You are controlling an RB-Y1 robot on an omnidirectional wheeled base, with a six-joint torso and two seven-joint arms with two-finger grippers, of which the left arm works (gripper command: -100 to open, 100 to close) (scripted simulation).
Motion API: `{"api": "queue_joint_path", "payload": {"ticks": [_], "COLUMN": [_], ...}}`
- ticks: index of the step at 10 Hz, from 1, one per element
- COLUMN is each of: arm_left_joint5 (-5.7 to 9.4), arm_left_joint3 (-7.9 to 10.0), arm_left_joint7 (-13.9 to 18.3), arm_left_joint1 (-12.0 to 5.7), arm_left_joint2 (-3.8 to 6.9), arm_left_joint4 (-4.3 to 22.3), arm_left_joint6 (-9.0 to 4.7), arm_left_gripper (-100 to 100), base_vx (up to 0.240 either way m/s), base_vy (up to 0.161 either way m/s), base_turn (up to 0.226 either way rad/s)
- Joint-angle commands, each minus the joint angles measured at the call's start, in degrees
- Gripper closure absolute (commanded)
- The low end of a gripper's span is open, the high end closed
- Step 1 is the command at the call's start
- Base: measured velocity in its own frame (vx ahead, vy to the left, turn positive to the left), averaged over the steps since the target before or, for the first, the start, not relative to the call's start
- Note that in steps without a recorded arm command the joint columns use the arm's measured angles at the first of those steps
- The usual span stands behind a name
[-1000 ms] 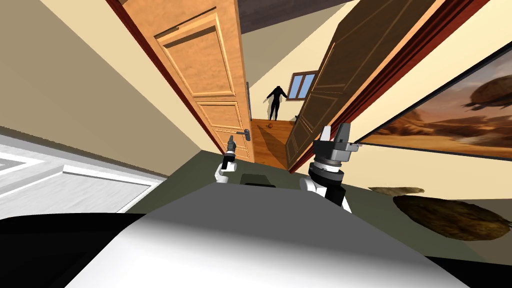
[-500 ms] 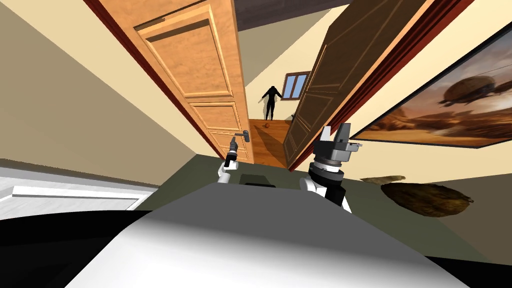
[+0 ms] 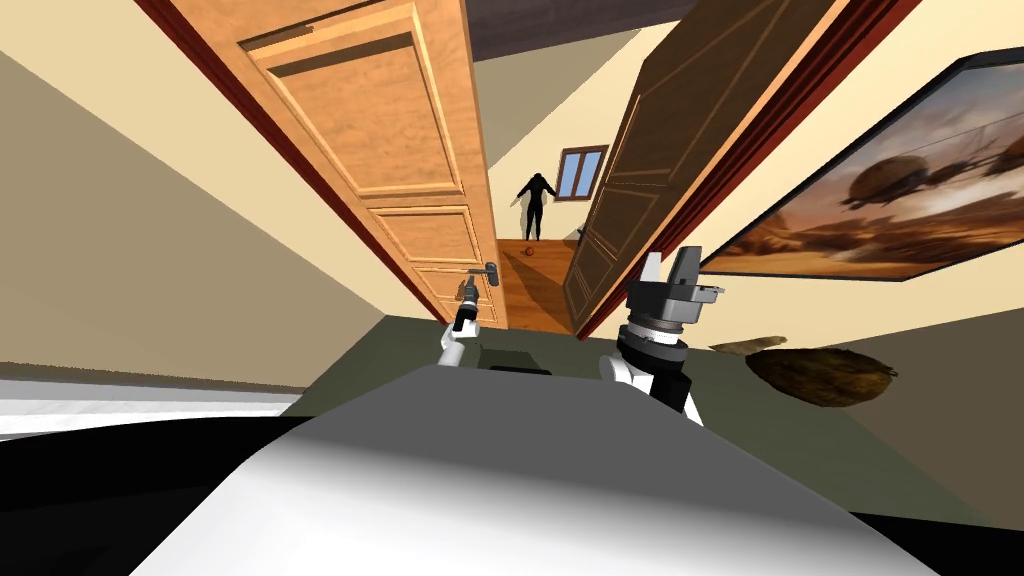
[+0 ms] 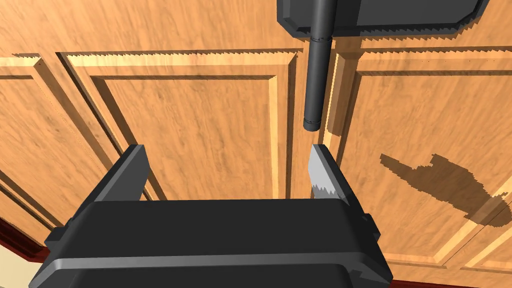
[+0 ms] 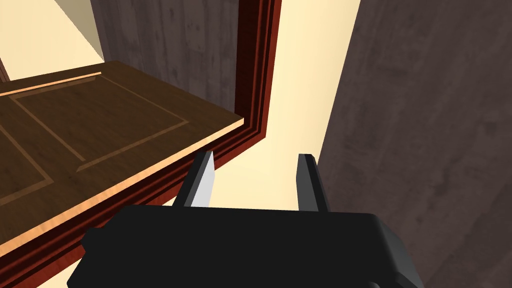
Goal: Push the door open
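Hallway before a double door. The floor (image 3: 780, 430) is dark olive and the walls (image 3: 150, 250) are cream to tan; a framed painting (image 3: 880, 210) of a brown landscape hangs on the wall at the robot's right. Below it a brown rounded thing (image 3: 820, 372) lies on the floor; what it is cannot be told.

The left door leaf (image 3: 400, 150) is light, panelled wood with a dark lever handle (image 3: 488, 270). The right door leaf (image 3: 650, 170) looks darker and is hung in a red-brown door frame (image 5: 252, 75). Both leaves stand ajar with a gap between them. Through it show a wooden floor (image 3: 535, 285), a small ball (image 3: 527, 251), a dark figure (image 3: 535, 205) and a window (image 3: 580, 172).

The left pincer (image 3: 466, 293) is released and holds nothing. It faces the left door leaf close up, and the free end of the lever handle lies just beyond one fingertip. Whether the fingers touch the wood cannot be told.

The right pincer (image 3: 668, 268) is also released and empty, raised near the lower edge of the right door leaf and pointing at its frame.
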Motion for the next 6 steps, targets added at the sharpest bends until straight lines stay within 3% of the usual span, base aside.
{"api": "queue_joint_path", "payload": {"ticks": [1, 6], "arm_left_joint5": [0.17, 0.55], "arm_left_joint3": [0.43, 1.39], "arm_left_joint7": [-0.01, 0.02], "arm_left_joint1": [-1.76, -5.72], "arm_left_joint2": [-0.21, -1.11], "arm_left_joint4": [2.84, 9.83], "arm_left_joint6": [0.41, 0.88], "arm_left_gripper": [-100, -100], "base_vx": [0.027, 0.001], "base_vy": [0.103, 0.124], "base_turn": [-0.133, -0.112]}}
